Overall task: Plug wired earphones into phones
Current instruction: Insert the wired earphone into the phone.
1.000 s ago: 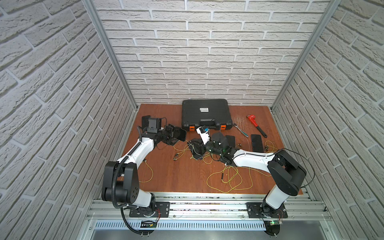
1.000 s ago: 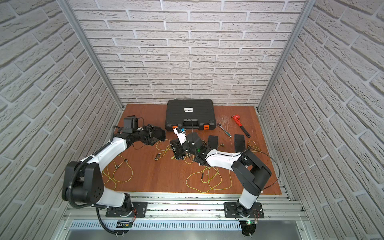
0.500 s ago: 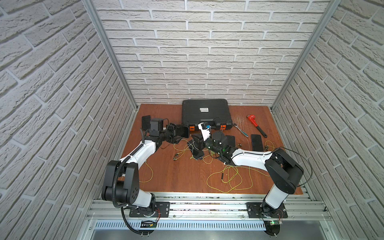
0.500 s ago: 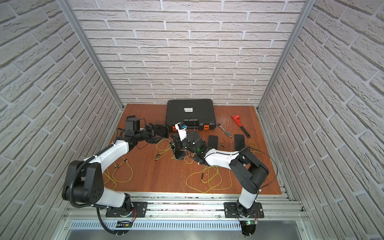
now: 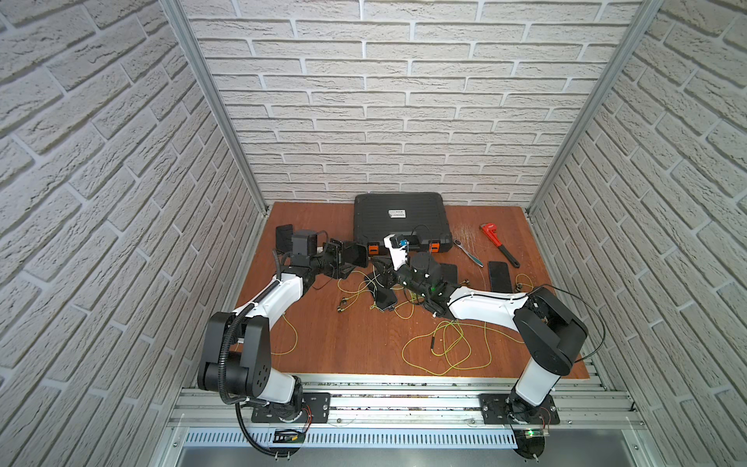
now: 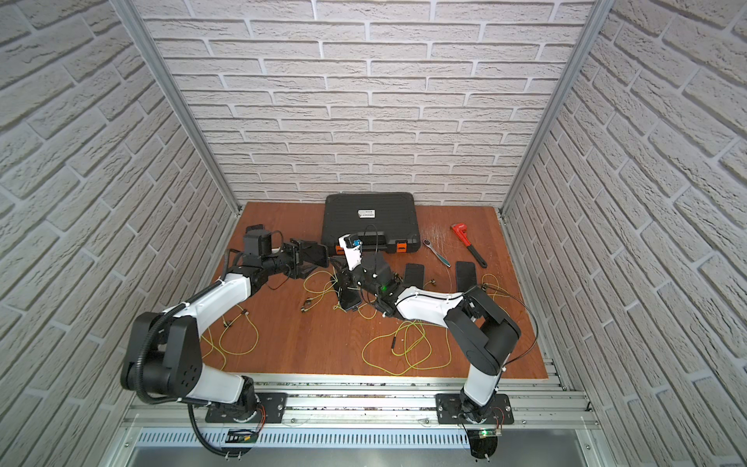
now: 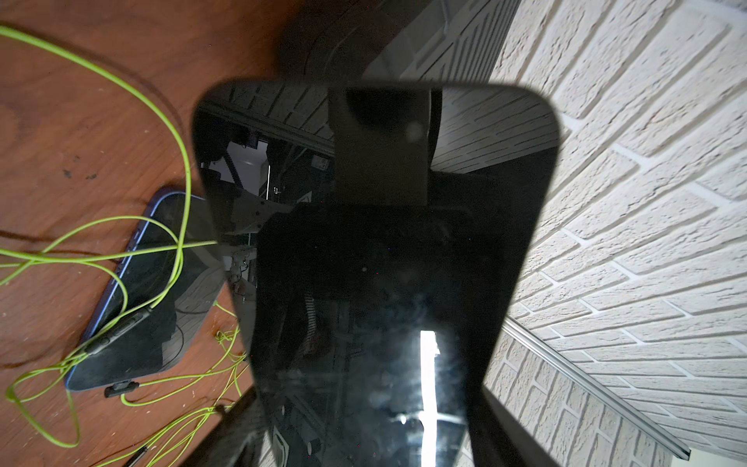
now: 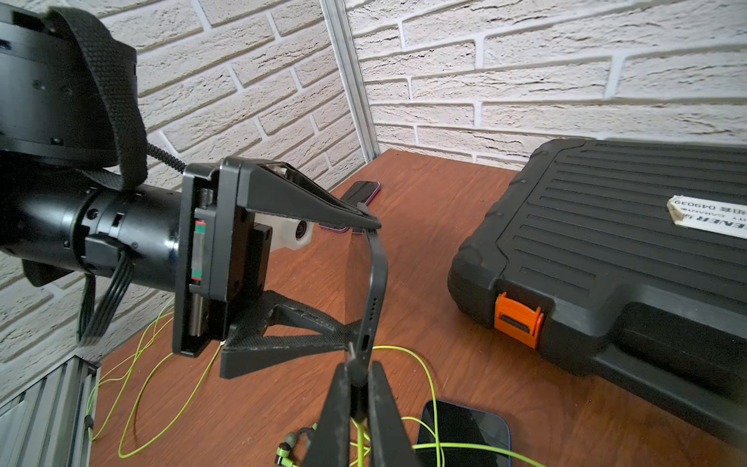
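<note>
- The left gripper [image 8: 364,278] clamps a black phone [image 7: 376,242] across its width, holding it on edge above the table [image 5: 343,347], toward the back edge.
- The right gripper [image 8: 359,374] is pinched tight on a dark earphone plug [image 8: 353,354], whose tip touches that phone's end edge beside the port.
- Yellow-green earphone cords [image 5: 444,347] loop over the table's middle and front, crossing a second phone [image 8: 465,428] lying flat.

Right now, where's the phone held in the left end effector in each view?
Both top views: held phone sits left of centre, raised off the table.
Left wrist: it fills the middle, screen toward the camera.
Right wrist: mid-frame, seen edge-on.
Shared landmark: the blue-rimmed phone lying flat nearby.
</note>
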`<act>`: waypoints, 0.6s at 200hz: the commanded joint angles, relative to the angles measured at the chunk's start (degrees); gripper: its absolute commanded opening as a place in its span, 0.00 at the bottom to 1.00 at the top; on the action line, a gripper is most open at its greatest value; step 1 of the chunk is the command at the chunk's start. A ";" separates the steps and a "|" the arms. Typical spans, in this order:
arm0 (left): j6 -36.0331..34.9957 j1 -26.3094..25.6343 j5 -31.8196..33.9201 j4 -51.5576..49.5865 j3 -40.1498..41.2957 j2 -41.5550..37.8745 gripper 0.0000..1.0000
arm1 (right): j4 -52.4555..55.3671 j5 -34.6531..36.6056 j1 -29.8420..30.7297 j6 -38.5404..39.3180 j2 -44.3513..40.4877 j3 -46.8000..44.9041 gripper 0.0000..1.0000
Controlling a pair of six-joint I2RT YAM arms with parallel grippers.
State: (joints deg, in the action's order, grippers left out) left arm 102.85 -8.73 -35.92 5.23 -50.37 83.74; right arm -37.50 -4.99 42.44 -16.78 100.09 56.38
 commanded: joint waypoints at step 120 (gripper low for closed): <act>-0.02 -0.23 -1.96 6.97 0.81 -2.23 0.00 | -1.54 0.95 -0.01 -0.33 1.89 2.55 0.06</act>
State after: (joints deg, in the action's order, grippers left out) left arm 102.91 -8.73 -36.16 6.63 -50.02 83.72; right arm -37.19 -4.84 42.44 -16.75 101.12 57.19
